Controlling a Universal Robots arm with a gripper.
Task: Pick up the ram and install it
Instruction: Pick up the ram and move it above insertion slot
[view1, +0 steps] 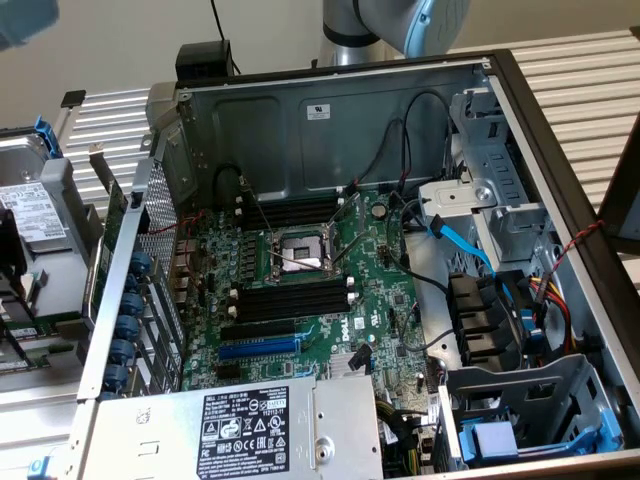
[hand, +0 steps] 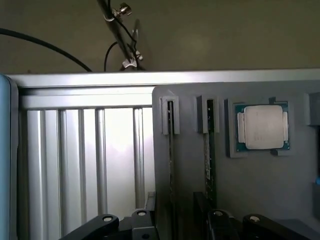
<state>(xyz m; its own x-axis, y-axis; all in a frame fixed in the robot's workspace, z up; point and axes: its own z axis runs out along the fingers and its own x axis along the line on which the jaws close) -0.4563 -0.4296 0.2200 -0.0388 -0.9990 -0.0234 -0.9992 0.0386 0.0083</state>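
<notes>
Two edge-on sticks, probably the ram (hand: 170, 160) and its twin (hand: 209, 160), run lengthwise toward the spread-open end effector (hand: 181, 226).

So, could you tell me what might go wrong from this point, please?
One ram stick stands close beside a second stick in the grey holder, so the open tool might catch both. In the case, the open CPU socket sits between the black slots; a misplaced stick could hit it.
</notes>
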